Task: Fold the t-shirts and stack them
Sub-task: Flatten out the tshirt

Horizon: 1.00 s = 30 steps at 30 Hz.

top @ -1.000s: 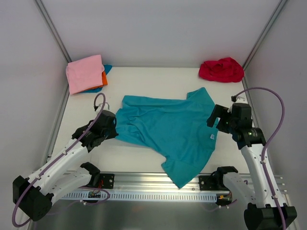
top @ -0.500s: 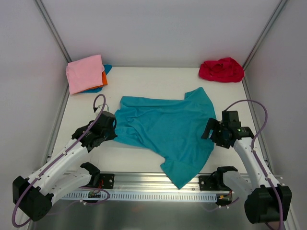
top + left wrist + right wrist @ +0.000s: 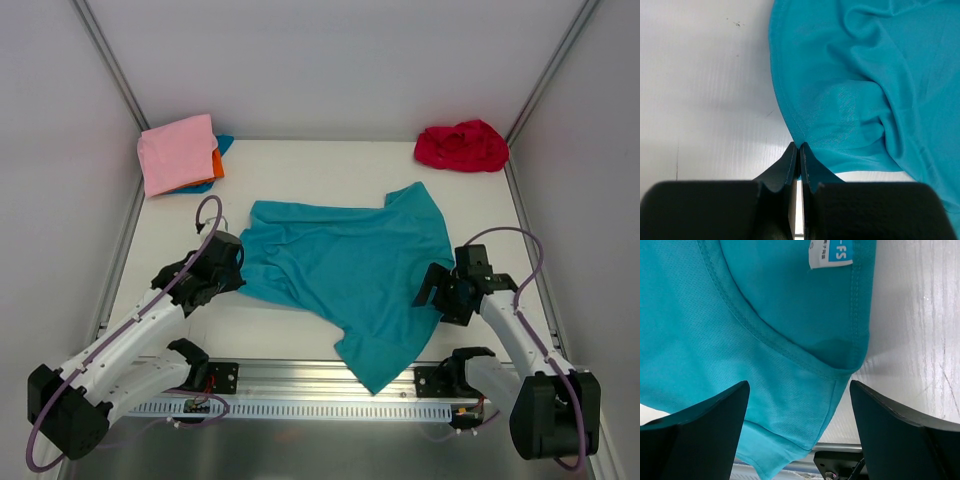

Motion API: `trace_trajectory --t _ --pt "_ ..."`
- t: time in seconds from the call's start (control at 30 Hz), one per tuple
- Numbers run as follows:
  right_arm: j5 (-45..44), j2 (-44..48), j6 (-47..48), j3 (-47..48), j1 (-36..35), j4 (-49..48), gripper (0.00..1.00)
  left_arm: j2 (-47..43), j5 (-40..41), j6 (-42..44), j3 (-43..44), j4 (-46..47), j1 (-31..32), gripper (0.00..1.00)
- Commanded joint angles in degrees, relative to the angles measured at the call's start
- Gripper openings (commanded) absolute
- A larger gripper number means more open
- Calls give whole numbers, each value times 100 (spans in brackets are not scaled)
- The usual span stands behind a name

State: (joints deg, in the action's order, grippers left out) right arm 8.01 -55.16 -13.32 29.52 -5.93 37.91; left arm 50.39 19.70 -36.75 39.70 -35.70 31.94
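While left hand (image 3: pixel 799 146) pinches teal t-shirt (image 3: pixel 865 75), right hand (image 3: pixel 798 390) gapes — white label (image 3: pixel 830 252) reads "FS".

I am logging: white table (image 3: pixel 330 165) filling the centre; perforated metal rail (image 3: pixel 290 385) running along 6 o'clock; grey walls (image 3: pixel 340 60) standing at 12; frame posts (image 3: pixel 107 60) slanting at 10 and 2.

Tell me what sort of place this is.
Probably a robot test cell in a lab, not a home: a white table boxed in by plain white walls, a metal rail at its near edge carrying two robot arms, and a teal t-shirt spread on it.
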Motion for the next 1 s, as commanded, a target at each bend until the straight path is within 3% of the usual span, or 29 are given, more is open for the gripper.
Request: trace_trajectory --t 0.0,0.1,0.27,0.47,0.5,0.6,0.63,0.7,0.73,0.97 --pt "104 -74 -109 37 -39 -214 86 23 34 72 55 99 40 0" --pt "87 -136 -135 28 -48 -266 86 15 42 89 64 116 49 0" --pt "95 -285 -171 -7 -57 -363 74 -3 51 98 55 116 40 0" --pt "-63 -329 -267 19 -92 -302 72 -100 60 107 73 90 40 0" --pt "-98 -338 -276 19 -101 -293 68 -143 60 107 73 81 40 0" --pt "-124 -417 -311 19 -101 -293 35 -205 69 116 99 72 49 0" --pt "-124 -452 -303 28 -101 -293 18 -231 77 107 116 64 40 0" --pt "-159 -522 -320 37 -101 -284 4 -293 86 107 117 46 49 0" --pt "-168 -531 -320 45 -110 -284 0 -310 104 116 117 46 40 0" --pt "-729 -110 -355 168 -110 4 0 -442 191 133 81 11 49 0"
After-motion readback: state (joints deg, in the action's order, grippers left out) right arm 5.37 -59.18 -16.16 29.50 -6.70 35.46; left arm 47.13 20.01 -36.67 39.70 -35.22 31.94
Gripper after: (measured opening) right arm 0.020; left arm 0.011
